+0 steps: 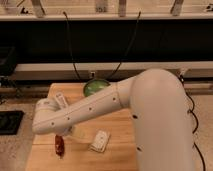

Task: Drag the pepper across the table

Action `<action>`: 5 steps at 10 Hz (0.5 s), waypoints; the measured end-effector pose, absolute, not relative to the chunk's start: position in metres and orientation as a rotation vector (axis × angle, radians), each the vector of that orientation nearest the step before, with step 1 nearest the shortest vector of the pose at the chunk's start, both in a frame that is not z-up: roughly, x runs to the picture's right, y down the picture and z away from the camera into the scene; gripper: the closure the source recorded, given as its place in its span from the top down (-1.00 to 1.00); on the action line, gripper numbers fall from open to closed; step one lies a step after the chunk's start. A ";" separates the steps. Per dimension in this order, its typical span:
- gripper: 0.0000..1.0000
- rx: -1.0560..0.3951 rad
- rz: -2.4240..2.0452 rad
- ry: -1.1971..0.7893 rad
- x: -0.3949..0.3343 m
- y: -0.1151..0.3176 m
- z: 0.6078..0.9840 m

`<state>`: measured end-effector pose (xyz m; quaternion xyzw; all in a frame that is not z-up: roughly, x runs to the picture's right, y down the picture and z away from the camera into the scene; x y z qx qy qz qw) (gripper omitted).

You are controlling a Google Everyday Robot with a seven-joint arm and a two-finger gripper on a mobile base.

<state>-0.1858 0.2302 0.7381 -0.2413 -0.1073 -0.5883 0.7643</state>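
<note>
The pepper (59, 145) is a small dark red chili shape lying near the front left of the light wooden table (120, 155). My white arm reaches from the right across the table to the left side. Its wrist end is low over the table, and the gripper (63, 135) sits directly above and just right of the pepper, mostly hidden under the arm. I cannot tell whether it touches the pepper.
A white tube with dark print (62, 100) lies at the left, partly behind the arm. A white packet (100, 141) lies right of the pepper. A green bowl (96, 87) stands at the table's far edge. Black cables hang behind it.
</note>
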 end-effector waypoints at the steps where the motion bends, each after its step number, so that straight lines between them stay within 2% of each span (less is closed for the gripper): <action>1: 0.60 -0.523 -1.295 -0.240 -0.194 0.233 0.738; 5: 0.60 -0.518 -1.351 -0.260 -0.205 0.241 0.742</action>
